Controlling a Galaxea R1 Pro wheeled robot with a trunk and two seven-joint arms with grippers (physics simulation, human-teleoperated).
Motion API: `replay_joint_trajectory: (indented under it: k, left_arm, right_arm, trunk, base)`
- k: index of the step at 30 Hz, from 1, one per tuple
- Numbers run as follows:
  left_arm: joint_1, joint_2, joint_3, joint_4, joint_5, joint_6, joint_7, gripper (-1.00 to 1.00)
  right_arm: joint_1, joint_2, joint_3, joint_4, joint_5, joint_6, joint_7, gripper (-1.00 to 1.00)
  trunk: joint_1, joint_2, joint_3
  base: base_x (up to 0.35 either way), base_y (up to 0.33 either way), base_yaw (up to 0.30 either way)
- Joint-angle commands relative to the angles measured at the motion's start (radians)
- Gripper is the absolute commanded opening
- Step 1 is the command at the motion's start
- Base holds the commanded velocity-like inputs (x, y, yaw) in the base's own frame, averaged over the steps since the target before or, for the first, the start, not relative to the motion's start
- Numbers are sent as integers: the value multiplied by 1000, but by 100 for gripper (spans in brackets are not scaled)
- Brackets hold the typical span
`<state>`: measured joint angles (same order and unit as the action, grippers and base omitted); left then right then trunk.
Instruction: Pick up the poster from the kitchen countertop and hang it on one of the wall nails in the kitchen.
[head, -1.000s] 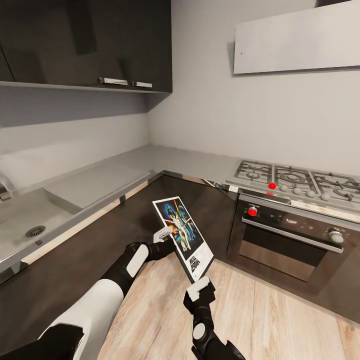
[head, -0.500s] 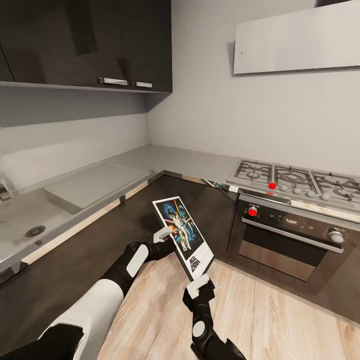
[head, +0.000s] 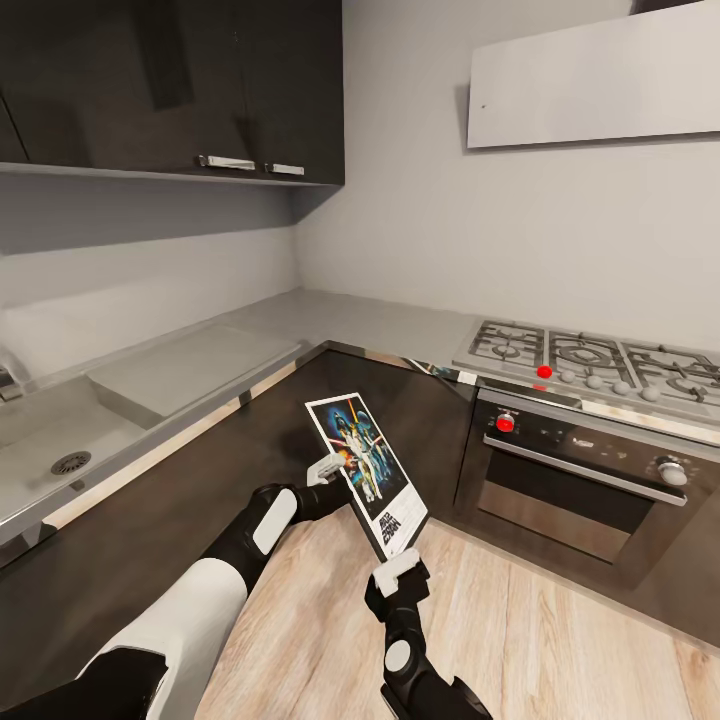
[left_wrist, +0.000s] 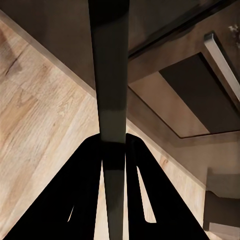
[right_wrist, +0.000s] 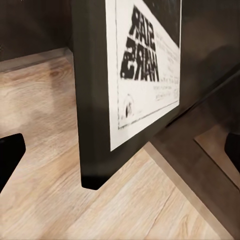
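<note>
Presently: L-shaped grey desk (head: 330, 325) with sink, hob and oven beyond | poster (head: 366, 472) held tilted in the air over the wood floor (head: 560, 640), clear of the desk | left end effector (head: 327, 468) clamped on the poster's side edge | right end effector (head: 397, 573) spread open just below the poster's bottom corner

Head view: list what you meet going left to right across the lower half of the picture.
Sink → left gripper → poster → oven. The right gripper sits below the poster's lower corner, so it has no clear place in the order.
</note>
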<state>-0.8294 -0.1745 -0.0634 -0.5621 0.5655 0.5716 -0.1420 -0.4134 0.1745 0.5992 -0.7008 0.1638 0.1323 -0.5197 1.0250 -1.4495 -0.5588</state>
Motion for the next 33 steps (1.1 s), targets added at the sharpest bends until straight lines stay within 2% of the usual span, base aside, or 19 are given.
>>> replay_joint_trajectory:
  k: [1,28,31,32,33]
  left_arm:
    - [0,0,0,-1,-1,4,-1,-100]
    - [-1,0,0,-2,-1,5,-7,-100]
    - [-1,0,0,-2,16,5,-7,-100]
    - [-1,0,0,-2,45,5,-7,-100]
    - [-1,0,0,-2,54,5,-7,-100]
  right_arm:
    - [-1,0,2,0,10,10,-5,100]
    - [-1,0,0,4,10,12,-2,100]
    - [-1,0,-1,5,10,12,-2,100]
    - [-1,0,-1,6,10,12,-2,100]
    - [-1,0,-1,6,10,12,-2,100]
  trunk:
    - [0,-1,-1]
    - [0,-1,-1]
    - [0,-1,-1]
    - [0,-1,-1]
    - [0,-1,-1]
  base:
    - [0,0,0]
    - [0,0,0]
    - [0,0,0]
    - [0,0,0]
    - [0,0,0]
